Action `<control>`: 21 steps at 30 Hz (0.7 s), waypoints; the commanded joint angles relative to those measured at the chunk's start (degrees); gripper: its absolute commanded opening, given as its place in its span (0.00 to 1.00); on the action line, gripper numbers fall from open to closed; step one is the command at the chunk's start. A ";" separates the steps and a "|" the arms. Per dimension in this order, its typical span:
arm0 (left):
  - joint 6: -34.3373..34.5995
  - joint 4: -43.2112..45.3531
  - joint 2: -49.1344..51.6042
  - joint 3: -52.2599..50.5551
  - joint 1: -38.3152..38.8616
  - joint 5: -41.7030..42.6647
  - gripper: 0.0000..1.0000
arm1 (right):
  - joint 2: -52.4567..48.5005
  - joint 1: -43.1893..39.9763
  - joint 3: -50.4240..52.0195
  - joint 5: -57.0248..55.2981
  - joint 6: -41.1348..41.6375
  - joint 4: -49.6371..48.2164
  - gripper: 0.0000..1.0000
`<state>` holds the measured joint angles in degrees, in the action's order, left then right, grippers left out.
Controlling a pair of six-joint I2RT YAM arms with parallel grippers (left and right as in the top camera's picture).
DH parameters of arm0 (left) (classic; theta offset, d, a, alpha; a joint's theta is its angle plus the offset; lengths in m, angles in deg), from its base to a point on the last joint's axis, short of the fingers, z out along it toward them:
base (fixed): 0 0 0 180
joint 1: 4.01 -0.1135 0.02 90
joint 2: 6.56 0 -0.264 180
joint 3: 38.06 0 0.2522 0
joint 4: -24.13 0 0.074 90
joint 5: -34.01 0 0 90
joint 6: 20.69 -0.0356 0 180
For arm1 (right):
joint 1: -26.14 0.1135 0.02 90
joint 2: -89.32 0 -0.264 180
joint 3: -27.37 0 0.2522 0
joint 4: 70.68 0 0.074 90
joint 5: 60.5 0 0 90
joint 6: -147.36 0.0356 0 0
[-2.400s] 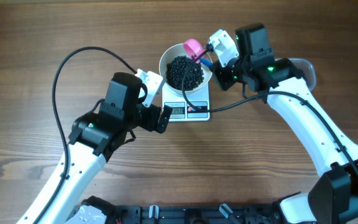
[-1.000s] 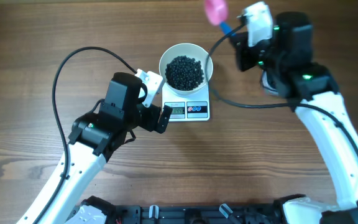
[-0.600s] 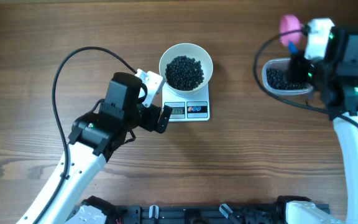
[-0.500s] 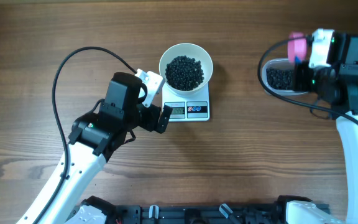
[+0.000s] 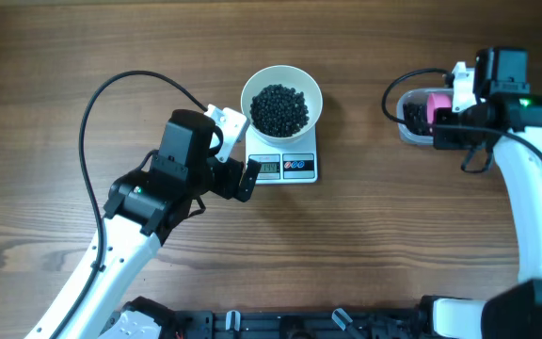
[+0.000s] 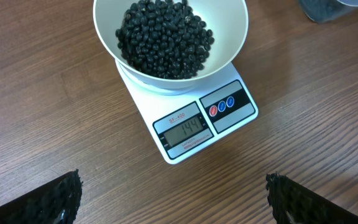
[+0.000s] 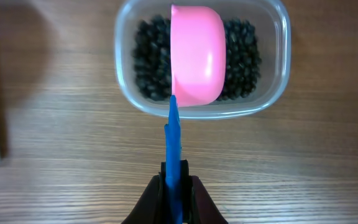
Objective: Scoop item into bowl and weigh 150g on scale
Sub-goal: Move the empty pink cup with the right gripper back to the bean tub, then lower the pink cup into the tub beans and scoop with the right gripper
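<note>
One scoop (image 7: 196, 56) in tight right hand (image 7: 174, 185)

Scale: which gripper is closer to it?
Left. The left gripper hangs open right beside the scale; the right gripper, shut on the scoop, is off by the tub.

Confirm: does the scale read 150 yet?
No, in the left wrist view the scale reads 144, with the bowl of pellets on it.

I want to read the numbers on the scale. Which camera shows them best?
Left wrist: the scale is close, its numbers sharp, reading 144. Overhead shows them too tiny. Right wrist shows only a white sliver, perhaps its edge.
</note>
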<state>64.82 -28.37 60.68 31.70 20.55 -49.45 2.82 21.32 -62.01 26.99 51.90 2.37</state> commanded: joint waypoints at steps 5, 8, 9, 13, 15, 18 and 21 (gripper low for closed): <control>-1.11 0.15 0.26 1.01 -0.31 0.04 1.00 | -5.81 -0.02 -0.44 -6.01 -0.46 -1.84 0.04; -1.09 0.15 0.26 1.01 -0.31 0.04 1.00 | -6.67 -0.02 -0.44 -2.27 -0.44 -3.41 0.04; -1.09 0.15 0.26 1.01 -0.31 0.04 1.00 | -6.97 -0.02 -0.44 0.92 -0.52 -4.44 0.04; -1.09 0.15 0.26 1.01 -0.31 0.04 1.00 | -7.34 -0.02 -0.44 7.69 -0.55 -6.34 0.04; -1.09 0.15 0.26 1.01 -0.31 0.04 1.00 | -7.43 -0.02 -0.44 10.67 -0.52 -6.12 0.04; -1.09 0.15 0.26 1.01 -0.31 0.04 1.00 | -7.48 -0.02 -0.44 12.28 -0.55 -5.11 0.04; -1.09 0.15 0.26 1.01 -0.31 0.04 1.00 | -7.48 -0.02 -0.44 12.31 -0.55 -3.45 0.04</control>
<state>64.82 -28.37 60.68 31.70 20.57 -49.47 -3.50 21.21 -62.01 34.82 51.71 -2.22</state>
